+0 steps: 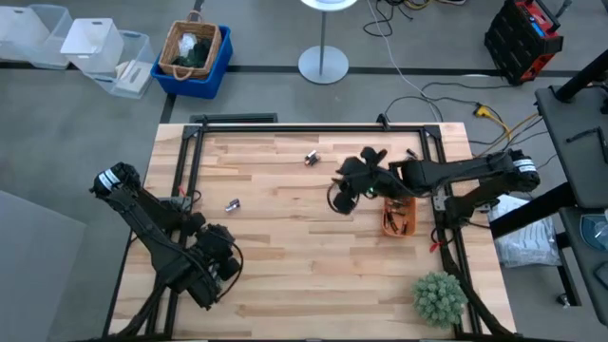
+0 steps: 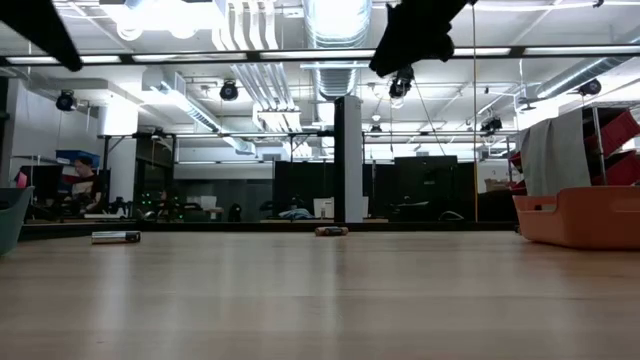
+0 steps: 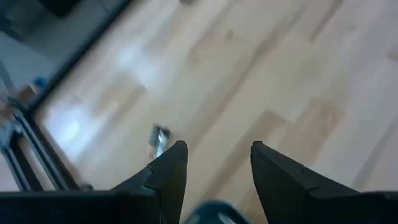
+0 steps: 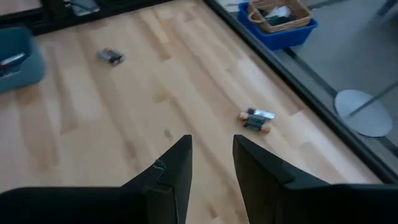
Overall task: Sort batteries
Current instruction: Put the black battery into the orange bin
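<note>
Holding several small items I cannot make out, a shallow orange plastic tray (image 1: 398, 218) sits at the right side of the pale wooden tabletop (image 1: 285, 275). A teal tray (image 4: 18, 57) shows in the right wrist view with something silvery inside. Two clusters of small silvery-grey cylindrical batteries lie loose: one (image 1: 311, 159) near the far edge, the other (image 1: 232, 204) left of centre. The right tool (image 1: 342, 198) reaches toward mid-table just beside the orange tray, fingers (image 4: 174, 168) spread and empty. The left tool (image 1: 226, 268) rests folded near the front-left, fingers (image 3: 171, 165) likewise apart.
</note>
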Motion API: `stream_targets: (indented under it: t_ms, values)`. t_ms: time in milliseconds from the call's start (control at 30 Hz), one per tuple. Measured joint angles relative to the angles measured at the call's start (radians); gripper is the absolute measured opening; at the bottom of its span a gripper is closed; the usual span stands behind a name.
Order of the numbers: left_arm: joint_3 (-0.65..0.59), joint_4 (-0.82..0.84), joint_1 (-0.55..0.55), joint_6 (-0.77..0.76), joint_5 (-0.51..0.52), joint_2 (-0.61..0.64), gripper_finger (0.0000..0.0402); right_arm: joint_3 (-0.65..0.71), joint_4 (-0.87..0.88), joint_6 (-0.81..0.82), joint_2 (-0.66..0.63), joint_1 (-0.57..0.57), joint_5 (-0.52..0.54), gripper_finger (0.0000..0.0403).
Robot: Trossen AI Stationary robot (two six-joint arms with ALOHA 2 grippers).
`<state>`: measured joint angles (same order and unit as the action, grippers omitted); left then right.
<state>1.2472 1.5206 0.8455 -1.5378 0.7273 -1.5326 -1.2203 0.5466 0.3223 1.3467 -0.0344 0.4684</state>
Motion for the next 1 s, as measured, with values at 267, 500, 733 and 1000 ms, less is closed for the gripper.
stream_targets:
  t_ms: [267, 500, 733, 1000]
  values:
    - [-0.001, 0.044, -0.005, 0.008, 0.078, 0.002, 0.0157, -0.137, 0.006, -0.055, 0.129, 0.102, -0.004, 0.0109]
    - [-0.026, 0.051, -0.005, 0.015, 0.075, 0.002, 0.0154, -0.291, 0.078, -0.072, 0.270, 0.182, -0.004, 0.0109]
    - [-0.029, 0.051, -0.005, 0.037, 0.075, 0.002, 0.0153, -0.383, 0.108, -0.081, 0.387, 0.250, -0.005, 0.0109]
    - [-0.030, 0.051, -0.005, 0.052, 0.075, 0.002, 0.0153, -0.392, 0.093, -0.102, 0.456, 0.326, -0.004, 0.0109]
